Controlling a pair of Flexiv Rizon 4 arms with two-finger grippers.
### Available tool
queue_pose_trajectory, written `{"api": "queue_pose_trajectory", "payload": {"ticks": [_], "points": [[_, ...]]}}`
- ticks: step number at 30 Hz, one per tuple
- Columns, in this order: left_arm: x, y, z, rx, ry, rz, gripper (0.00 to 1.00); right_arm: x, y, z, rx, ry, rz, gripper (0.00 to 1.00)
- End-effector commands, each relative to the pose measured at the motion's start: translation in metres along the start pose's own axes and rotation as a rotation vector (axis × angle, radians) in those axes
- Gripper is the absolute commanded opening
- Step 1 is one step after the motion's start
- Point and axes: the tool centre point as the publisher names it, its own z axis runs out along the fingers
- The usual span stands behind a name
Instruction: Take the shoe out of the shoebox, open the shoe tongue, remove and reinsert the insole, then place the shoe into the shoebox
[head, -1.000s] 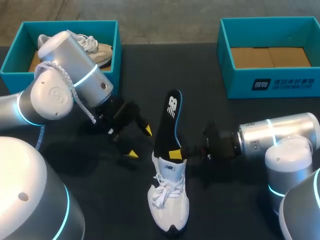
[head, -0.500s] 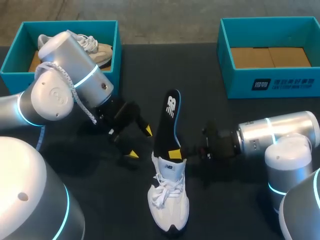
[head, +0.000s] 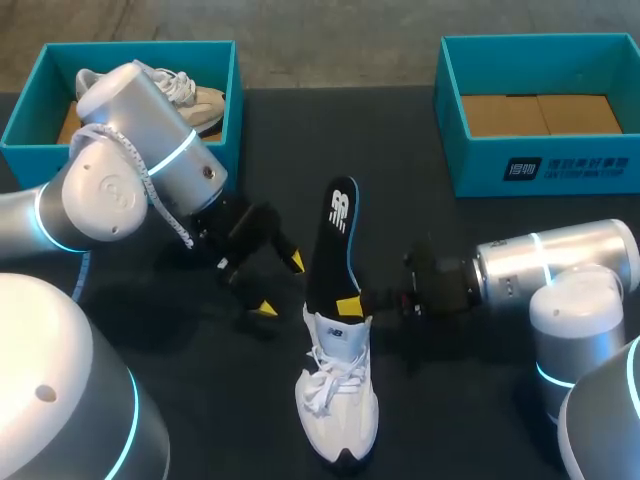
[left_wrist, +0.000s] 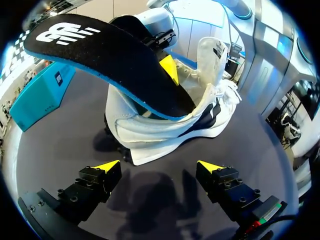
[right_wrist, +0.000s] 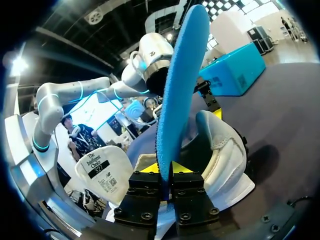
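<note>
Two arms and one shoe make up the scene, and over the last second very little has shifted. The table carries an empty shoebox well beyond the shoe on the right arm's side. An occupied shoebox holding a second shoe sits well beyond the shoe on the left arm's side.

The shoe has not moved. It lies out on the table, apart from both boxes, with its heel opening towards them and its tongue pulled open. The black insole has one end down in the shoe's opening while the rest rises out past the heel, blue underside showing. Its free end has tipped a touch towards the left arm's side since a second ago. That is the only clear change.

The right hand reaches in just beside the shoe's opening and stays clamped on the insole's edge, one yellow tip on each face. The left hand has kept its place just beside the shoe on its heel side, fingers spread wide and holding nothing.

I judge the task to be mid-insole: taking the shoe out and opening the tongue look done. Whether the insole is coming out or going back in cannot be told from so small a tilt. Boxing the shoe has not yet begun.
</note>
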Motion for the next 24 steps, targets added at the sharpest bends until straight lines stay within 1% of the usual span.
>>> {"api": "queue_pose_trajectory", "payload": {"ticks": [1, 11, 15, 18, 24], "points": [[0.0, 0.0, 0.001, -0.004, -0.001, 0.0, 1.0, 0.0, 0.0, 0.002, -0.001, -0.005, -0.001, 0.21], [0.0, 0.0, 0.001, -0.004, -0.001, 0.0, 1.0, 0.001, 0.006, 0.001, -0.008, -0.01, -0.019, 0.25], [0.0, 0.0, 0.001, -0.004, -0.001, 0.0, 1.0, 0.002, 0.01, 0.002, -0.011, -0.01, -0.031, 0.28], [0.0, 0.0, 0.001, -0.004, -0.001, 0.0, 1.0, 0.001, 0.013, 0.003, -0.014, -0.012, -0.038, 0.34], [0.0, 0.0, 0.001, -0.004, -0.001, 0.0, 1.0, 0.0, 0.019, 0.005, -0.023, -0.021, -0.051, 0.36]]}}
